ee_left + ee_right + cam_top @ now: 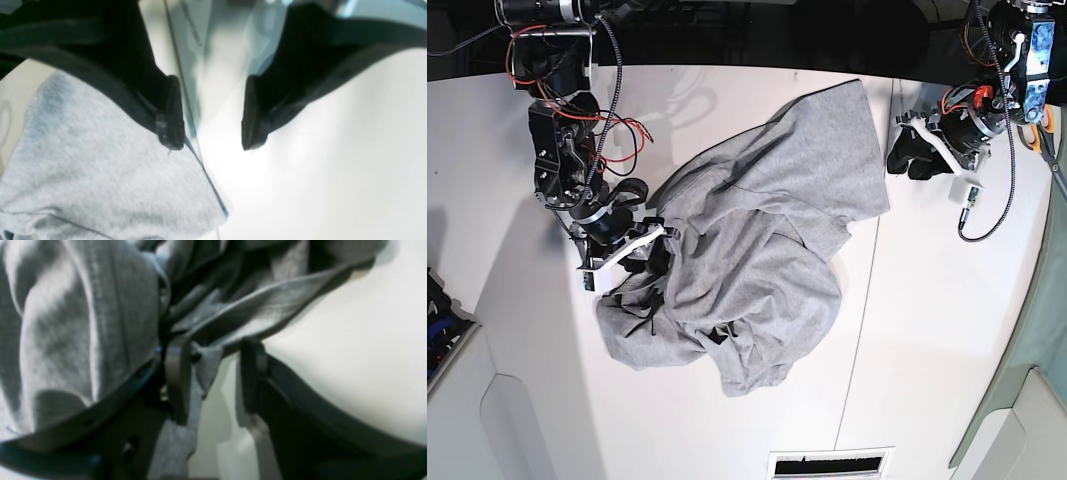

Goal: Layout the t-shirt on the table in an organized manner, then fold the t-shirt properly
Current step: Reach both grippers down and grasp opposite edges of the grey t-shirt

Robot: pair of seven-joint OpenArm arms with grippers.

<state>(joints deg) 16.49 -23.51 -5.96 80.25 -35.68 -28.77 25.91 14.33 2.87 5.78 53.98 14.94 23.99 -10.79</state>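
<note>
Overhead, the t-shirt (752,270) lies crumpled in a loose grey heap near the middle of the tabletop (927,340), straddling the thin dark seam that runs across the white surface; one broad flat panel reaches toward the far edge while the rest bunches in folds below it. At the heap's edge, on the base view's left, the right gripper (642,250) sits pressed into the cloth. From its wrist camera, the right gripper (213,380) has a small fold of grey fabric hanging between its two fingers, but with a visible gap remaining beside one pad, so I cannot tell whether the cloth is actually pinched. Across the seam, the left gripper (912,160) hovers just off the shirt's upper corner, apart from it. Its wrist view shows the left gripper (213,115) about half open with only bare white tabletop between the pads, a grey shirt edge (100,166) lying off to one side
</note>
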